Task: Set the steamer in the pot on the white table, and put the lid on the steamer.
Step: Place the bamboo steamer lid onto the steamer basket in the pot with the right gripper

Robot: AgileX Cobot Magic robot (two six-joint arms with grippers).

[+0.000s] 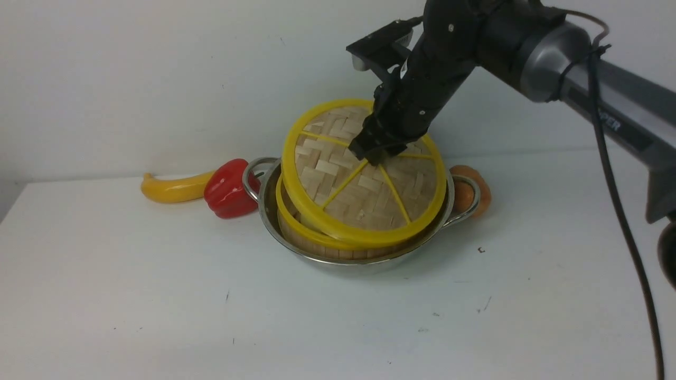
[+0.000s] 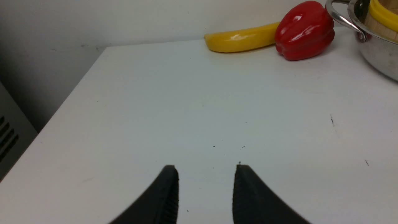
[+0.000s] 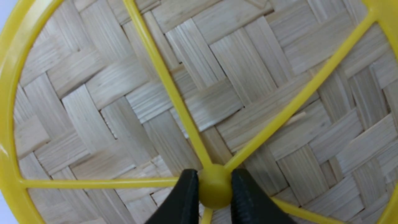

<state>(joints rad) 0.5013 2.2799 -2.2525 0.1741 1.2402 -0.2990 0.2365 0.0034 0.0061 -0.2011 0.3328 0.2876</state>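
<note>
The steel pot [image 1: 274, 216] stands mid-table on the white table [image 1: 158, 295] with the yellow-rimmed bamboo steamer [image 1: 296, 232] inside it. Above it the woven lid [image 1: 364, 195] hangs tilted, its near edge low over the steamer's rim and its far edge raised. My right gripper [image 1: 376, 154] is shut on the lid's yellow centre knob [image 3: 214, 186], black fingers [image 3: 186, 199] on either side of it. My left gripper [image 2: 205, 168] is out of the front view; in its wrist view it hovers open over bare table, with the pot's handle [image 2: 342, 18] far off.
A yellow banana [image 1: 171, 187] and a red bell pepper [image 1: 228, 189] lie just left of the pot. An orange-brown round thing [image 1: 474, 191] sits behind its right handle. The table's left edge [image 2: 65, 102] drops off near the left gripper.
</note>
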